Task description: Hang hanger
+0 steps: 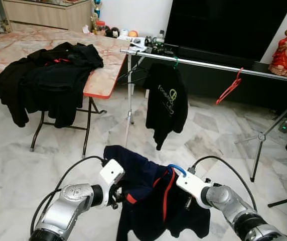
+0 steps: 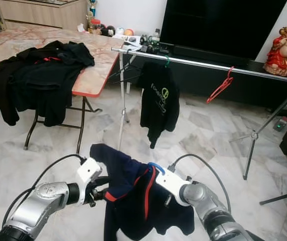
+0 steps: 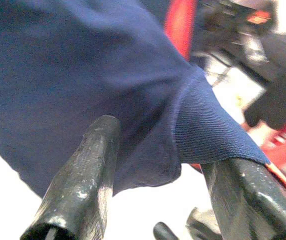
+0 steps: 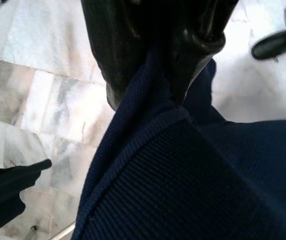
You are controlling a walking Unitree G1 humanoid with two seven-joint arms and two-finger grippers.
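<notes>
At the far left a folding desk [image 1: 103, 75] with a pink marbled top and a red edge carries a heap of black clothes [image 1: 48, 75] that spills over its near edge, with bare marble floor [image 1: 13, 165] beneath and in front. Nearer, the left pincer [image 3: 153, 175] stands with its black fingers parted, one on each side of the ribbed hem of a navy shirt [image 1: 143, 196] trimmed in red. The shirt is soft knit and drapes between the two silver arms on a blue hanger, whose curved hook [image 1: 177, 169] rises just beside the right arm. The right pincer [image 4: 158, 65] is clamped on a fold of the same navy cloth. Beyond them a thin metal rail [image 1: 208, 64] on tripod legs runs left to right, well apart from the shirt. A black shirt [image 1: 166, 103] with a pale logo hangs near its left end, and an empty red hanger [image 1: 230, 86] hangs tilted further right, leaving bare rail on both sides. A red and gold figurine [image 1: 286, 52] sits at the far right.
</notes>
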